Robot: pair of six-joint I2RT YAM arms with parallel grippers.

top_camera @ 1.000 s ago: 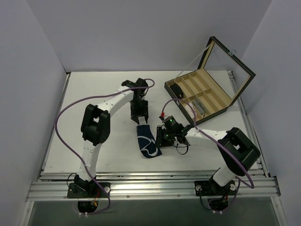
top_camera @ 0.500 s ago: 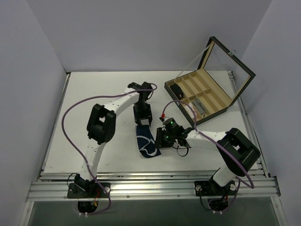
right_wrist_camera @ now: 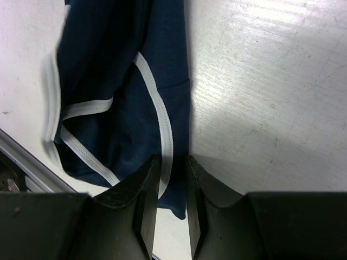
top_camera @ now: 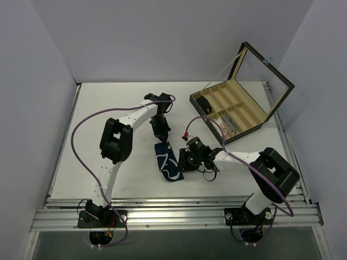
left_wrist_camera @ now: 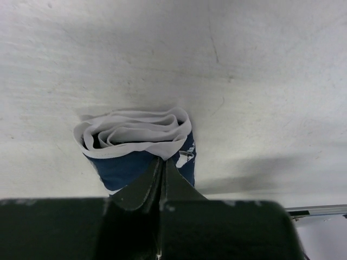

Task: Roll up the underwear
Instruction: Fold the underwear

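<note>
- Finds the underwear (top_camera: 167, 161) near the middle of the worktop (top_camera: 108, 108), between the two claws: far end coiled on itself with white lining showing, nearer part lying flatter, white trim up.
- Catches the left claw (top_camera: 161, 136) clenched at that coiled end, fingertips pressed together against the navy outer layer; cloth between them or not: cannot tell.
- Has the right claw (top_camera: 183, 161) open at the trimmed side edge of the flatter part, fingertips astride the trim.
- Puts the job, by judgement, partway: coil begun, nearer cloth yet to wind in.
- For a clean roll: wind in small, even turns; hold the loose edge taut and straight with the right claw; press low to the worktop to stop soft layers springing open or skewing.
</note>
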